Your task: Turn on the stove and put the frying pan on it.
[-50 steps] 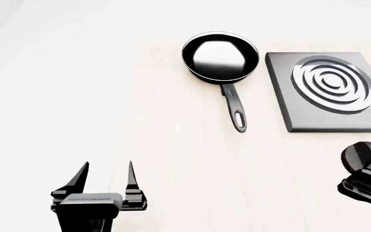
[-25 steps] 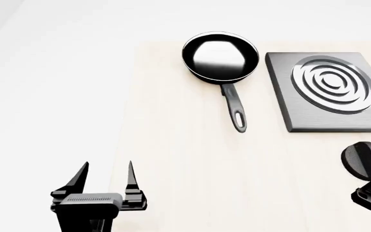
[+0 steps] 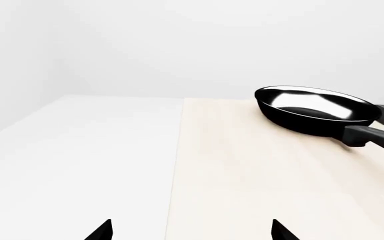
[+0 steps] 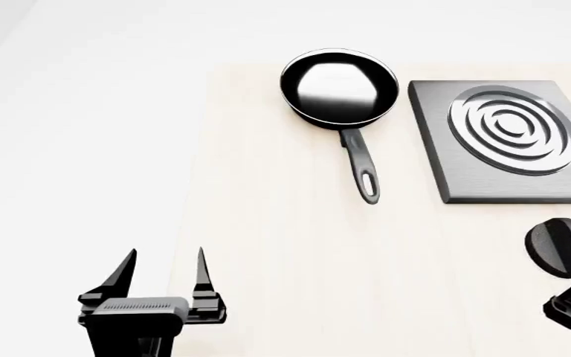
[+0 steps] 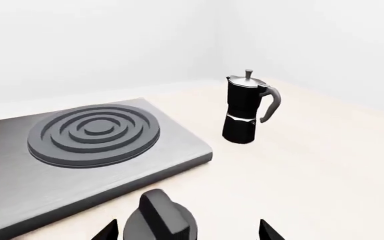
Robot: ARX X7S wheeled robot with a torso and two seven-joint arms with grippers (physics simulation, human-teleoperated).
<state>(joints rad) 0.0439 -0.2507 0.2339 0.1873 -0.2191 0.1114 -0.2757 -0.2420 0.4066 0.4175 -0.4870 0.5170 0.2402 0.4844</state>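
The frying pan is glossy black and lies at the far middle of the pale table, its long handle pointing toward me. It also shows in the left wrist view, pan. To its right lies the stove, a dark grey slab with silvery rings. Its round black knob sits on the table in front of the slab. My right gripper is open, its tips apart on either side of the knob without touching it. My left gripper hangs open and empty at the table's near left edge.
A black-and-silver moka pot stands upright to the right of the stove, seen only in the right wrist view. The table's left edge runs between my left gripper's tips.
In the head view my right gripper has drawn back toward me and down, off the knob, which now shows whole. The left arm, pan and stove have not moved.
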